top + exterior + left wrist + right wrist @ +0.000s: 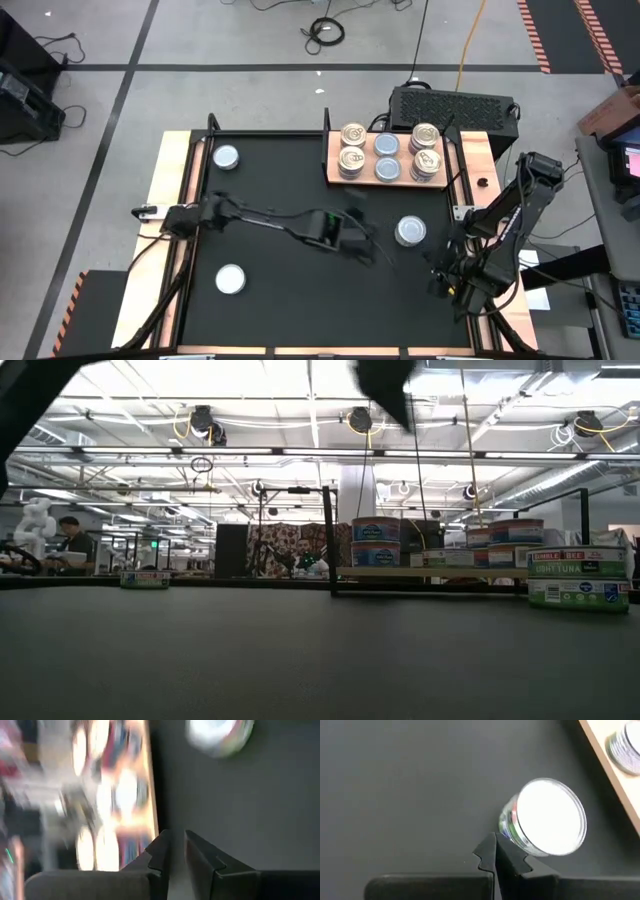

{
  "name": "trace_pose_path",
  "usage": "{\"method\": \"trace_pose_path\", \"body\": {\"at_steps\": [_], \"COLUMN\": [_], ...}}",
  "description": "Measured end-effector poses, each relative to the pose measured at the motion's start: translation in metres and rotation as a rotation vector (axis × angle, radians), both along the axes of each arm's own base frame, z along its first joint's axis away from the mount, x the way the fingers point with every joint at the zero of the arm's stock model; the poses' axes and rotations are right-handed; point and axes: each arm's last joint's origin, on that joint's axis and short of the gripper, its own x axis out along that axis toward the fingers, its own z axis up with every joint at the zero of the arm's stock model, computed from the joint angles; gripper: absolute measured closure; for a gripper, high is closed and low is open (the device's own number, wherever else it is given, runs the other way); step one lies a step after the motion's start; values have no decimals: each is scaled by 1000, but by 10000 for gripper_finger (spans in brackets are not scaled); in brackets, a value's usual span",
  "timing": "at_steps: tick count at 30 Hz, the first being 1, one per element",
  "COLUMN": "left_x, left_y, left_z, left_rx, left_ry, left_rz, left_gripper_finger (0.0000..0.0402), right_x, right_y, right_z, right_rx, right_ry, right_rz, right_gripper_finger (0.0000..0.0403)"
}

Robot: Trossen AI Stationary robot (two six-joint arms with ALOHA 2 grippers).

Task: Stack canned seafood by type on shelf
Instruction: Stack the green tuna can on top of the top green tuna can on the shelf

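In the high view, the shelf lies in the upper right part of the black table, a light wooden board carrying six tin positions in two rows: gold-lidded tins at the left and right ends, silvery-blue tins in the middle. Four silvery-lidded tins sit loose on the table: one at the upper left, one at the lower left, and two stacked right of centre. The left arm stretches from the left edge across the middle, its left gripper blurred, just left of the right-of-centre stack and apart from it. The right gripper waits at the lower right, near the table's edge.

In the low view, the shelf shows right of centre with stacked tins on it. A stack of two tins stands at the far right and a loose tin at the left. A dark blurred part of an arm hangs at the top centre. A person sits far left in the room behind.

In the left wrist view, the left gripper has its fingers slightly parted with nothing between them; a blurred silvery tin shows at the upper right and the shelf's blurred tins at the left.

In the right wrist view, the right gripper has its fingers pressed together, empty; a silvery-lidded stack stands on the table just beyond the fingertips, and the shelf's edge crosses the upper right corner.
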Motion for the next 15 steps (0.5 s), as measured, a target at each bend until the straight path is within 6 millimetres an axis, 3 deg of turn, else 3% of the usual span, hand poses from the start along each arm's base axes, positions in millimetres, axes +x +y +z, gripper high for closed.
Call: {"method": "trace_pose_path", "body": {"at_steps": [3,5,9,12,15], "left_x": [-35,-55,-101,-147,-195], "left_y": [10,12,-1,-6,-3], "left_z": [17,23,26,17,-7], "left_rx": [-56,10,168,158,96], "left_ry": [81,96,30,-10,-133], "left_rz": [187,300,393,398,454], "left_gripper_finger": [350,360,385,396,398], "right_x": [8,14,24,29,30], "right_y": [6,11,20,23,22], "right_z": [17,30,52,60,60], "right_rx": [7,12,41,18,-36], "right_ry": [0,-4,1,-2,24], "right_rz": [61,109,236,335,398], "right_gripper_finger": [403,403,403,403,403]}}
